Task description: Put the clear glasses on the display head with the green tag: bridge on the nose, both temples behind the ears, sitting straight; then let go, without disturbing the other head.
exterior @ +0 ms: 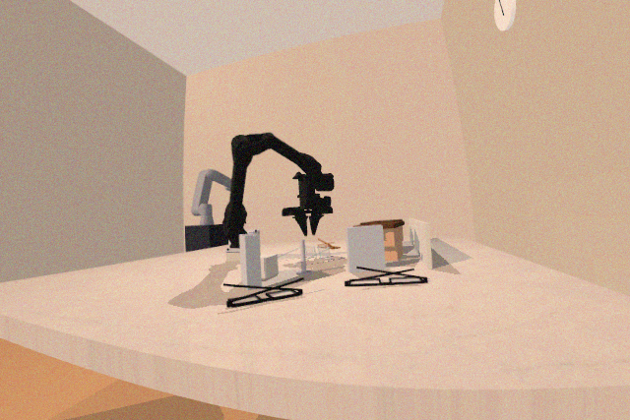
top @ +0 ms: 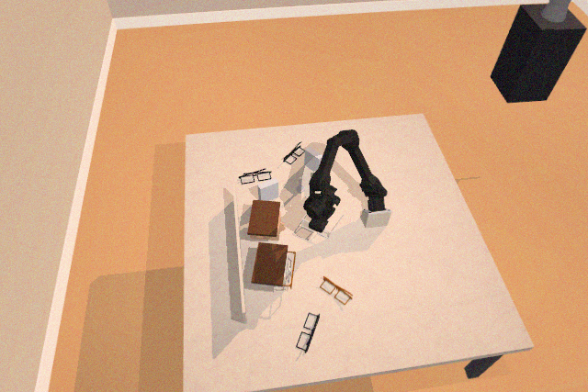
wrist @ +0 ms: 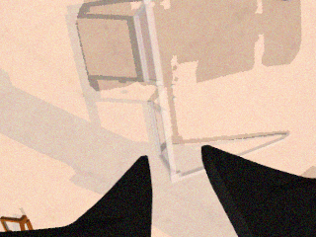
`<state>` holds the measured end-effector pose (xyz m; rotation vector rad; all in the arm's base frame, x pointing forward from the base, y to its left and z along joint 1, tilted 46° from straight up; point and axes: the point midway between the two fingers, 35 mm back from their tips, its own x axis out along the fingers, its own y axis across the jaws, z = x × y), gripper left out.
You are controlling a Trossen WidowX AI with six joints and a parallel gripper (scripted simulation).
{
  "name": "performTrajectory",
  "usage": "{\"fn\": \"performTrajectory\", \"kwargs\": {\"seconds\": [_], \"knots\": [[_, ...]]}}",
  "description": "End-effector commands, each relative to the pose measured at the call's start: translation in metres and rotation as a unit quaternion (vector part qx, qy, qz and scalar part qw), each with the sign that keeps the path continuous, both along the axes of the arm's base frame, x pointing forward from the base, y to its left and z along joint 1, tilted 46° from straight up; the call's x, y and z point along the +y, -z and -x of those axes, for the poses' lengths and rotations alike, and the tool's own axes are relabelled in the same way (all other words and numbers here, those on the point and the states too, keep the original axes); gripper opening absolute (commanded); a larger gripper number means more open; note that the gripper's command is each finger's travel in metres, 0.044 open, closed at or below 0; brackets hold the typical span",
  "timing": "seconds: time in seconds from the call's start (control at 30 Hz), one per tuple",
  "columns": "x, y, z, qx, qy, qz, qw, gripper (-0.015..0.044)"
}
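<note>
Clear glasses (top: 310, 231): on the tabletop (top: 427, 259), centre of the top view, just right of the upper of two brown-topped display heads (top: 264, 218); on neither head.
Jaws: partly apart, clamped on nothing; the gripper (top: 317, 224) hangs over the glasses, pointing down.
Contact: in the wrist view one end of the clear frame (wrist: 156, 93) shows in the gap of the gripper (wrist: 176, 154); whether either black fingertip (wrist: 141, 172) touches it, I cannot tell.
Wrist view only: the frame's pale bars in close-up, running from the top of the picture down to the fingertips, with blocky shadows beneath; an orange scrap (wrist: 15, 224) at lower left.
Exterior view only: height. The gripper (exterior: 308, 229) sits just above a thin pale upright (exterior: 303, 253), with two black glasses (exterior: 264, 295) (exterior: 386, 278) lying flat in the foreground.
Top view only: layout. The second head (top: 269, 263) is below the first, with a thin orange-edged frame along its right side; orange glasses (top: 336, 289) and another black pair (top: 307, 331) lie lower in the frame, well apart from the gripper.
Green tag: cannot be made out in any view.
</note>
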<state>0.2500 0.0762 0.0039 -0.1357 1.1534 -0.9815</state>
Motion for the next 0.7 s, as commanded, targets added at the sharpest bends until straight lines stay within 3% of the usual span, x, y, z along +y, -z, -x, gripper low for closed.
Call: {"fn": "performTrajectory", "kwargs": {"seconds": [0.0, 0.67], "knots": [[0.000, 0.000, 0.002, 0.003, 0.002, -0.001, 1.000, 0.0140], [-0.018, 0.018, -0.001, 0.003, 0.002, -0.002, 1.000, 0.0140]]}}
